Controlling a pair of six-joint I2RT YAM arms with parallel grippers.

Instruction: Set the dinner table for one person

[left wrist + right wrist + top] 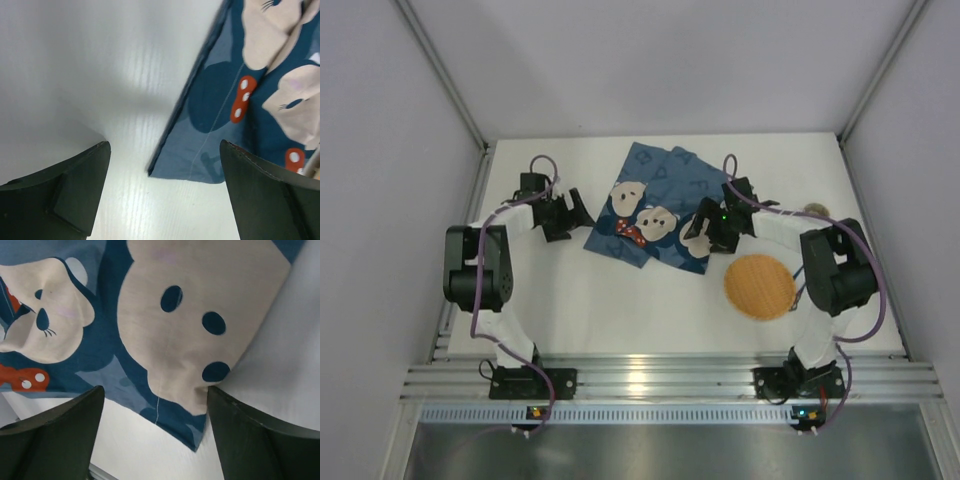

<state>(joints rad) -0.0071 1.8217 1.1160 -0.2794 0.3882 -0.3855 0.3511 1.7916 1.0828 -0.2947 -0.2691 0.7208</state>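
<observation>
Left gripper: mine, jaws wide, empty, beside the placemat.
Right gripper: jaws wide, empty, over its near-right corner.
Dinner table: beneath everything.
Done: placemat down, but rumpled and askew.
Left: I judge flattening it, then placing the orange disc.

**Desk, seen from above.** The white rectangular desk carries several things. A blue cloth placemat, printed with cream bear faces and red spotted bows, lies askew at the middle of the far half, folded so that two layers overlap out of line. A flat, round orange-tan mat lies just beside its near right corner, not touching it. A small pale round object, partly hidden, sits near the right edge.
</observation>
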